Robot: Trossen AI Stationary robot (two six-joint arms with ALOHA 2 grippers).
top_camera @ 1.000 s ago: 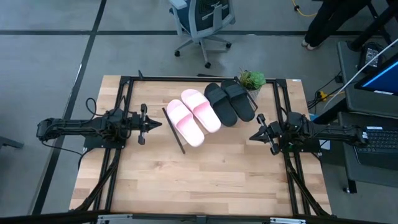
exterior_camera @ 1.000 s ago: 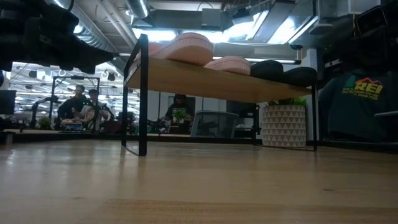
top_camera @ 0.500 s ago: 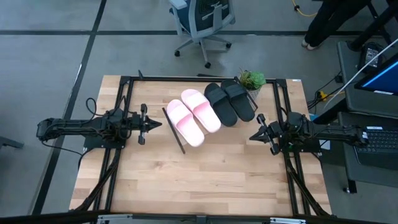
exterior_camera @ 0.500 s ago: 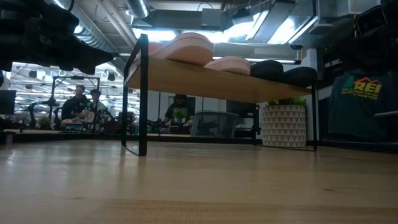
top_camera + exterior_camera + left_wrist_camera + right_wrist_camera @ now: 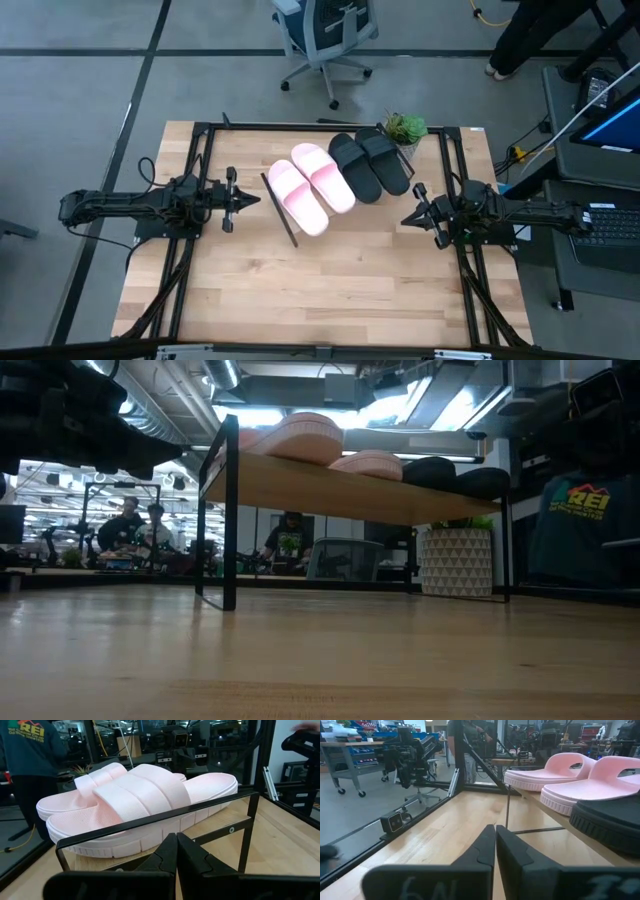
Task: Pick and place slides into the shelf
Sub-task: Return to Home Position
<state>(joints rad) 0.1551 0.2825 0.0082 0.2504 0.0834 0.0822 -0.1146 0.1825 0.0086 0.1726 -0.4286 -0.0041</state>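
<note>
L gripper [image 5: 176,840] & R gripper [image 5: 495,829]: fingers pressed together, empty, mid-left & mid-right in high view. Pink pair [image 5: 310,185], black pair [image 5: 370,165] on shelf [image 5: 330,488], upper centre; low view shows only their edges. Wood table [image 5: 330,290]; potted plant [image 5: 405,128], office chair [image 5: 325,35], ppl [image 5: 135,525] beyond.

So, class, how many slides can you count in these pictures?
4, all on the shelf: two pink slides side by side at one end, two black slides at the other end, by the plant. None looks hidden.
</note>
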